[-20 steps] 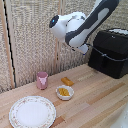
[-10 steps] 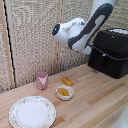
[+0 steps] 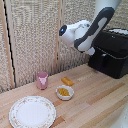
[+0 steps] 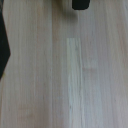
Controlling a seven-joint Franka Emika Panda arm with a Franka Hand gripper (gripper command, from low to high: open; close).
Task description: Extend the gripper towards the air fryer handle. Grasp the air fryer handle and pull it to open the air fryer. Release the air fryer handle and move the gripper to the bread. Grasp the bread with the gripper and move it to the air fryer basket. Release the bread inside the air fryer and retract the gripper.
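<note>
Currently the arm hangs above the table with its white wrist block close in front of the air fryer (image 3: 111,52), which stands shut at the far end of the table on the exterior view's right. The handle (image 3: 103,60) juts from the drawer (image 3: 106,63) front, facing the open table; its long axis is hard to make out at this resolution. The gripper (image 3: 90,50) sits just beside that front face, slightly above the handle, so my reading is that the opening step is still in hand and the coming reach is short: down a little and in toward the drawer front. The jaws are wide open: the fingers are hidden behind the wrist block on the exterior view, but the wrist view shows a broad stretch of bare wood plus a dark fingertip at the frame edge. The bread (image 3: 67,81) lies well apart, mid-table near the back edge, just behind the white bowl (image 3: 64,92), long axis running diagonally.
</note>
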